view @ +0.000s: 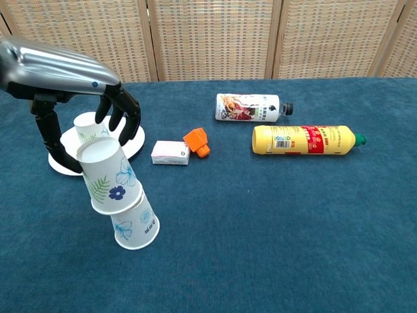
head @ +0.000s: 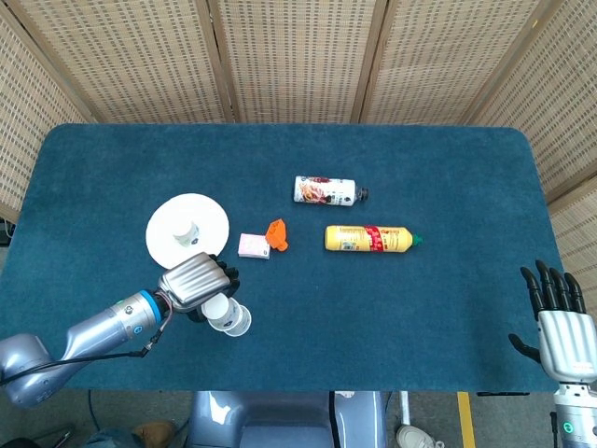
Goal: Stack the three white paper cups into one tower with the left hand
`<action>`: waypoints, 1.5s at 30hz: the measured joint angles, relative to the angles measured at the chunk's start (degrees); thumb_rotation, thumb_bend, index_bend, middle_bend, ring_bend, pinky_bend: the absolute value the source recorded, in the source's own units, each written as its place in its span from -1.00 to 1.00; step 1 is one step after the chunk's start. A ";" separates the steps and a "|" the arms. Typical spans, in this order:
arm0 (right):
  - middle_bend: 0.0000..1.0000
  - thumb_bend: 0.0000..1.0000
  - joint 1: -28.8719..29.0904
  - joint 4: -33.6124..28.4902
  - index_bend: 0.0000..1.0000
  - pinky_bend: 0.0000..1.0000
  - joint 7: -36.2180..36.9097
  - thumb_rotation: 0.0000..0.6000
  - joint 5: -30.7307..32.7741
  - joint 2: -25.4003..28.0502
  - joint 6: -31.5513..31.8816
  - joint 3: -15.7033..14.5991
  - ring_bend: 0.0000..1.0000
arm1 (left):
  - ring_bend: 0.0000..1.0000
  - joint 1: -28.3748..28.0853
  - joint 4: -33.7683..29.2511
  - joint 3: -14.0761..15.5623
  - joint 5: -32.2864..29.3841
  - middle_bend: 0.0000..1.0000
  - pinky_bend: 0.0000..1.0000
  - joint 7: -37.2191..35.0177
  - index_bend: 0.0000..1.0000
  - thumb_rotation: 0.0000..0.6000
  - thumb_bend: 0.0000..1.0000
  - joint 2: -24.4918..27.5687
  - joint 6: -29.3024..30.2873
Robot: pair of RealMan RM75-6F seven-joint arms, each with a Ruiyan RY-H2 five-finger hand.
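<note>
Cups: your left hand (view: pixel 98 120) holds the carried cup (view: pixel 107 175) upside down, tilted, its rim lapping the top of the base cup (view: pixel 135 226) near the surface's front-left edge. Level it first, centre rim over base, then press straight down; my read is a skewed push tips the base cup. Loosen the fingers only once it seats. Third cup (view: pixel 89 128) waits on the white plate (view: pixel 133 140), just behind the hand. Right hand (head: pixel 560 322) sits idle at the front-right corner, fingers spread, holding nothing.
</note>
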 measured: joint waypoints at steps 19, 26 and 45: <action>-1.00 -1.00 0.18 0.06 -1.00 -1.00 -0.42 1.00 0.05 -0.18 -0.60 -0.19 -1.00 | -1.00 2.48 2.56 1.19 -2.01 -1.00 -1.00 -1.15 -1.00 1.00 -1.00 -0.46 3.90; -1.00 -1.00 0.31 0.00 -1.00 -1.00 -0.85 1.00 -0.23 -0.38 -0.85 -0.42 -1.00 | -1.00 4.25 10.58 -0.73 -6.44 -1.00 -0.80 -2.28 -1.00 1.00 -1.00 -0.47 7.95; -1.00 -1.00 0.67 -0.04 -1.00 -1.00 -2.07 1.00 0.26 -0.77 -1.74 -0.57 -1.00 | -0.62 7.55 41.30 -0.88 -7.73 -0.74 -0.41 -17.91 -0.48 1.00 -0.93 -17.47 6.20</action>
